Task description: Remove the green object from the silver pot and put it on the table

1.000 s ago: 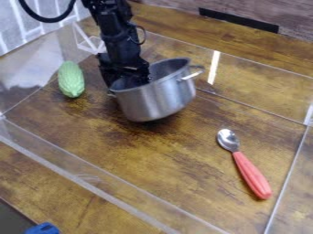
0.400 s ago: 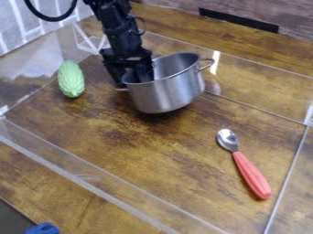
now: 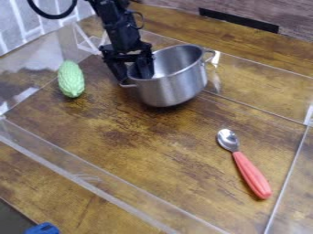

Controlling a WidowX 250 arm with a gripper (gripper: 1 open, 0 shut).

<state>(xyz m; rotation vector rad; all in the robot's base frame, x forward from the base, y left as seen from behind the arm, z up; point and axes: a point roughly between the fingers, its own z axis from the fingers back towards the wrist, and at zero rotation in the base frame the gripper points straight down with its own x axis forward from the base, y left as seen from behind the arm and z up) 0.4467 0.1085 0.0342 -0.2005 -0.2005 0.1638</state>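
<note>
The green object [image 3: 71,79] lies on the tabletop [image 3: 146,155], well to the left of the silver pot [image 3: 169,75] and not touching it, so the task looks already done. The end effector [image 3: 128,73] has its fingers astride the left rim of the pot and holds the pot by it; it points steeply down.

The main risk is this hold on the pot. I cannot tell if the pot stands upright on the table or is leaning on the end effector. If the arm goes sideways, it can drag the pot or tip it over, and the pot may slide to the clear acrylic wall [image 3: 251,69] behind it. A sweep to the left could also knock the green object, which is oval and may roll. The red-handled spoon [image 3: 244,164] is well apart at the right and in no danger.
</note>
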